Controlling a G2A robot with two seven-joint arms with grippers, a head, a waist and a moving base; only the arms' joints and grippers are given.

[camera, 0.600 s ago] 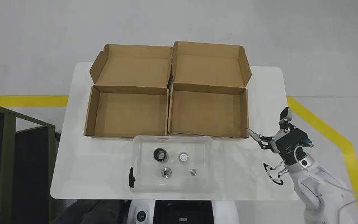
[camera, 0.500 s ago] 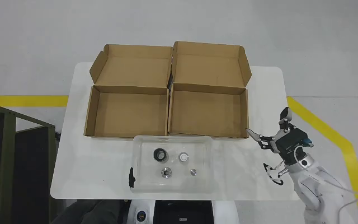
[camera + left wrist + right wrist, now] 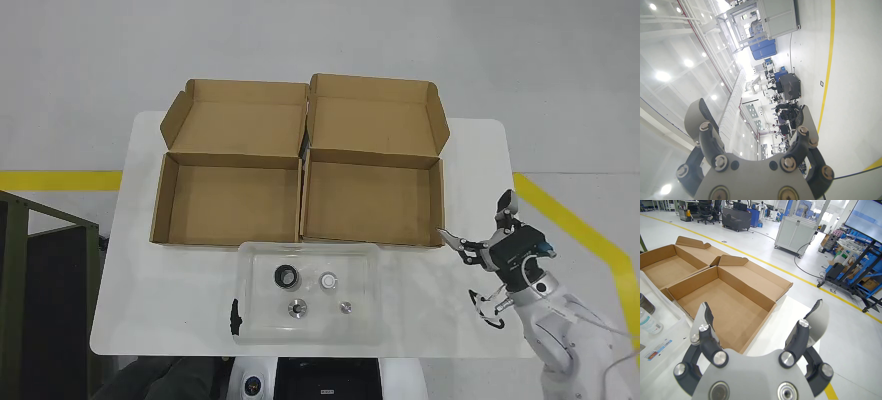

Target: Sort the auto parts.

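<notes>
A clear plastic tray (image 3: 250,258) sits near the table's front edge and holds several small parts: a black ring (image 3: 287,275), a white part (image 3: 328,281) and two metal pieces (image 3: 297,307). Behind it stand two open cardboard boxes, the left box (image 3: 230,205) and the right box (image 3: 372,205), both with bare floors. My right gripper (image 3: 477,220) hangs open over the table, to the right of the right box (image 3: 725,298), with nothing between its fingers. In the right wrist view the right gripper (image 3: 762,305) faces that box, with a dark cylinder (image 3: 646,304) and a white bottle (image 3: 649,321) in the tray. My left gripper (image 3: 752,106) is open and faces out into the room, holding nothing.
The white table (image 3: 140,290) has bare room left of the tray and around the right arm. Both box lids (image 3: 375,112) lie folded back toward the far edge. A small black thing (image 3: 235,318) sits at the tray's near left corner.
My right gripper has shifted slightly toward the right box. Nothing else has moved.
</notes>
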